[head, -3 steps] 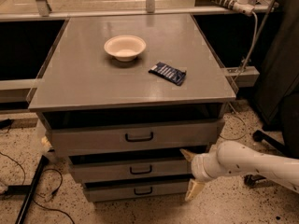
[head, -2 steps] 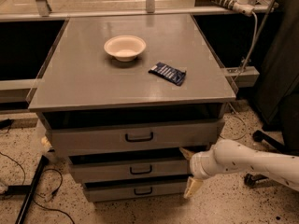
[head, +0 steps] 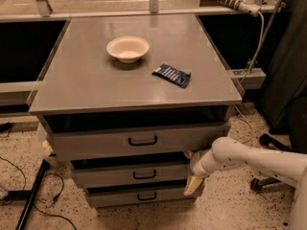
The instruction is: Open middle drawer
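Observation:
The middle drawer (head: 110,175) is a grey flat front with a small black bar handle (head: 144,175), set between the taller top drawer (head: 96,145) and the narrower bottom drawer (head: 115,198). It stands slightly out, with a dark gap above it. My gripper (head: 191,170), on a white arm (head: 249,159) coming in from the right, is at the right end of the middle drawer's front. It is open: one pale fingertip (head: 188,154) is at the drawer's top edge, the other (head: 192,186) at its bottom edge. It holds nothing.
On the grey cabinet top (head: 86,80) sit a white bowl (head: 127,48) and a dark blue snack packet (head: 172,75). Cables (head: 29,195) and a black bar lie on the speckled floor at left. A chair base (head: 268,140) and a dark curtain stand at right.
The arm and gripper have shifted slightly left, closer to the right end of the middle drawer. The drawers have not visibly moved.

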Controlling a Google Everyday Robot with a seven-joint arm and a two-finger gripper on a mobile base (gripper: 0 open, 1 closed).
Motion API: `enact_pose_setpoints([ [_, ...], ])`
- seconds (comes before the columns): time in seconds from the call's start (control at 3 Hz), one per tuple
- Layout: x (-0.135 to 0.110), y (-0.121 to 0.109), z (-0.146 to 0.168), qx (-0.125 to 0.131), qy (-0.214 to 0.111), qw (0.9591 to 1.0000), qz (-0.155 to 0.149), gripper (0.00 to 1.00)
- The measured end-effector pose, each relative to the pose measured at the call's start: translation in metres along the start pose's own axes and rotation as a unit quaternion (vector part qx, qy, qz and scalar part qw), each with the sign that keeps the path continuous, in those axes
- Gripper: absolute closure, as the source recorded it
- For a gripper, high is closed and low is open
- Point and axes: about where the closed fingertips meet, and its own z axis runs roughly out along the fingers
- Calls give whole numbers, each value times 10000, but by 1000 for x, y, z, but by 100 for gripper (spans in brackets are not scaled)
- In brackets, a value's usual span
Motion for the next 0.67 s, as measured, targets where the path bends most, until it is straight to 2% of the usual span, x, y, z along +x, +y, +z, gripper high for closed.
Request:
enact_pose_setpoints([
  [0.33, -3, 31, -14, 32, 106, 9998, 142, 0],
  [0.67, 5, 28, 6, -79, 54, 9999, 104, 0],
])
